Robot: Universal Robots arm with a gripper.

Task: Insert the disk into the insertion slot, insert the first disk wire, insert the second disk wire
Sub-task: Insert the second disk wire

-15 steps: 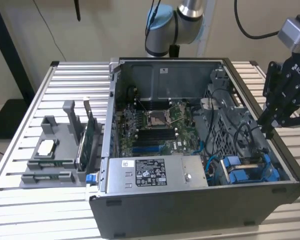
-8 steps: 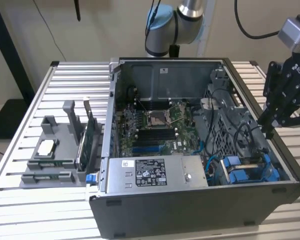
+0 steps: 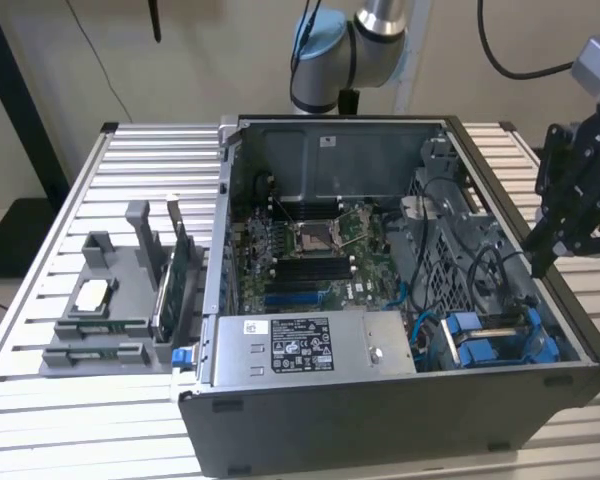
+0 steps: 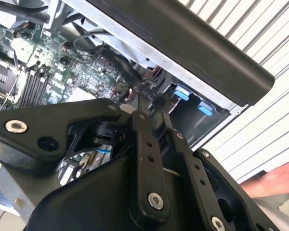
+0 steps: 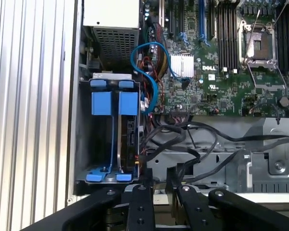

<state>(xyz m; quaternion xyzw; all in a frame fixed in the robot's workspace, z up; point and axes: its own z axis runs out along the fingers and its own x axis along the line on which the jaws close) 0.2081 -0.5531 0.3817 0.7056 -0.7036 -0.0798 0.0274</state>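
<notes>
Exterior view: my claw is hanging over the rim of the open computer case on the exterior view's right, above the corner where the insertion slot is sitting. The case is lying on a slatted metal table with its motherboard facing up and the grey power-supply box just beside the slot. A grey parts fixture is standing on the table at the exterior view's left, apart from the case.

In the first wrist view the disk is standing on edge inside the slot, in its blue carrier, on the side nearer the motherboard. A blue cable is looping between the power-supply box and the motherboard. Black cables are trailing across the case beside the slot; whether any is plugged into the disk I cannot tell.

In both wrist views my fingertips are standing close together with a narrow gap between them, and I am gripping nothing. In the second wrist view a person's hand is showing beyond the case's outer wall, over the table.
</notes>
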